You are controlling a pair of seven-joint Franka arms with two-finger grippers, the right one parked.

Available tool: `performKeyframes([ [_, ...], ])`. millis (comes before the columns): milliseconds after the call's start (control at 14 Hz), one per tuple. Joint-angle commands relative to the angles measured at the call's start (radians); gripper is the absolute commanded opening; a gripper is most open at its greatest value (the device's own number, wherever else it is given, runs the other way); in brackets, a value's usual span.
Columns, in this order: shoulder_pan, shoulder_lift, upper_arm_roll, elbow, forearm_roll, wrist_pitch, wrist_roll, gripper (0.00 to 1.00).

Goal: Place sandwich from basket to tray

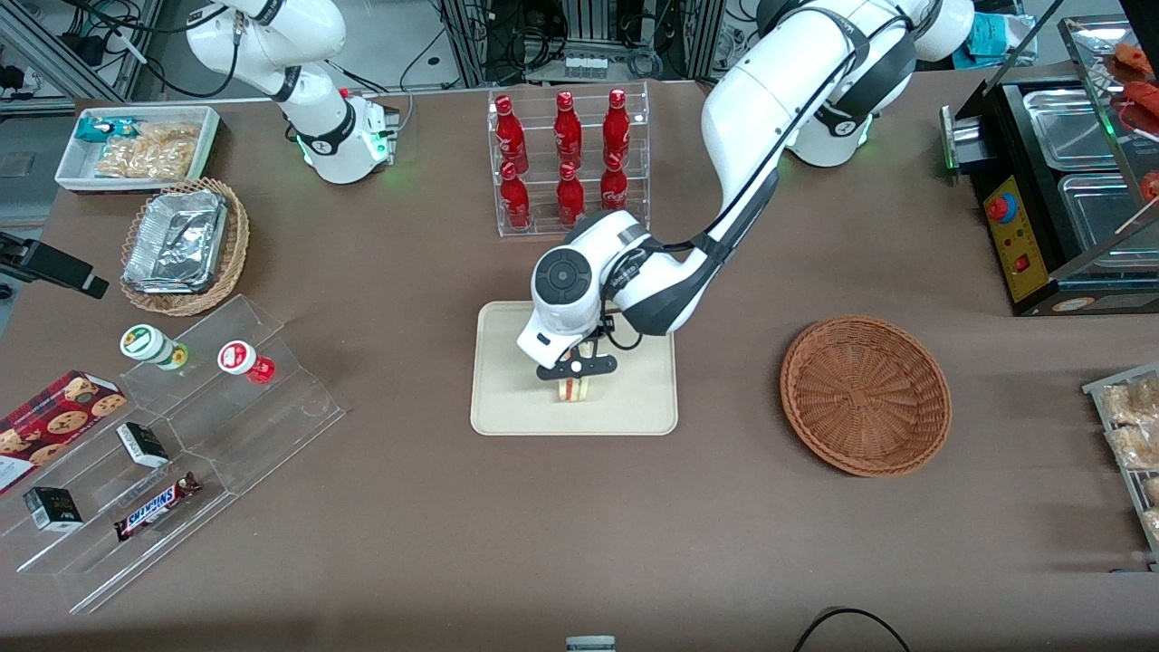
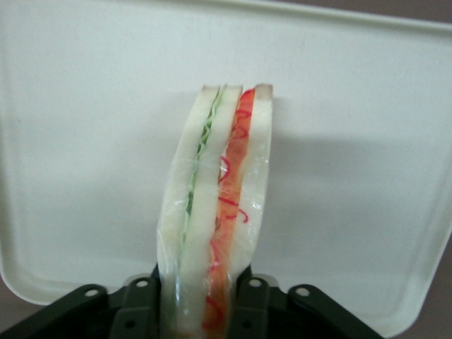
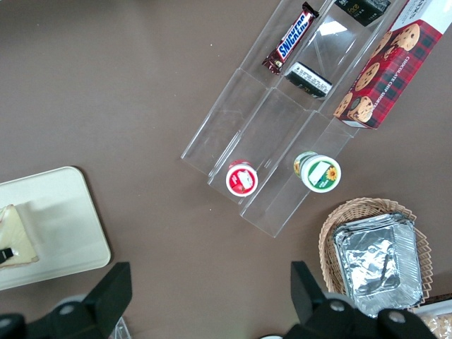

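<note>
Taking the tray (image 1: pixel 634 407) as the landmark, the nearest things to the front camera lie toward the parked arm's end of the table: a stepped clear acrylic display (image 1: pixel 181 471) holding a Snickers bar (image 1: pixel 156 506), two small dark boxes, a red plaid cookie box (image 1: pixel 54 421), a green-lidded cup (image 1: pixel 149 345) and a red-lidded cup (image 1: pixel 243 359). On the tray itself the sandwich (image 1: pixel 573 389) stands on edge, its pale bread and red and green filling stripes showing through the clear wrap; the left wrist view shows it (image 2: pixel 215 212) over the tray's cream surface (image 2: pixel 353 176). The gripper (image 1: pixel 576 367) is directly above the sandwich over the tray, its jaws pinching the wedge from both sides, with the black fingers (image 2: pixel 247 307) pressed against the wrap. The right wrist view catches one corner of the tray (image 3: pixel 63 233) with the sandwich (image 3: pixel 15 236) on it. The basket (image 1: pixel 865 395) sits beside the tray toward the working arm's end of the table, well apart from it, with nothing in it. Farther from the camera than the tray stands a clear rack of red bottles (image 1: pixel 569 158). Farther again toward the parked arm's end are a lighter wicker basket of foil containers (image 1: pixel 181 244) and a white bin of snacks (image 1: pixel 140 145).
</note>
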Motion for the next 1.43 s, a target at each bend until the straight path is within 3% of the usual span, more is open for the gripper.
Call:
performKeyframes([
  [0, -0.009, -0.039, 0.019, 0.065, 0.028, -0.079, -0.054, 1.0],
  [357, -0.004, -0.205, 0.089, 0.091, 0.017, -0.312, -0.049, 1.0],
  [571, -0.002, -0.303, 0.207, 0.067, -0.03, -0.464, 0.01, 1.0],
  [857, -0.004, -0.461, 0.423, -0.134, -0.068, -0.498, 0.411, 1.0],
  [1000, 0.031, -0.515, 0.5, -0.162, -0.102, -0.536, 0.605, 1.0],
  [1071, 0.153, -0.541, 0.46, -0.162, -0.113, -0.575, 0.665, 1.0],
  [1214, 0.415, -0.608, 0.255, -0.162, -0.112, -0.627, 0.794, 1.0],
  [1357, 0.571, -0.659, 0.15, -0.157, -0.105, -0.672, 0.871, 1.0],
])
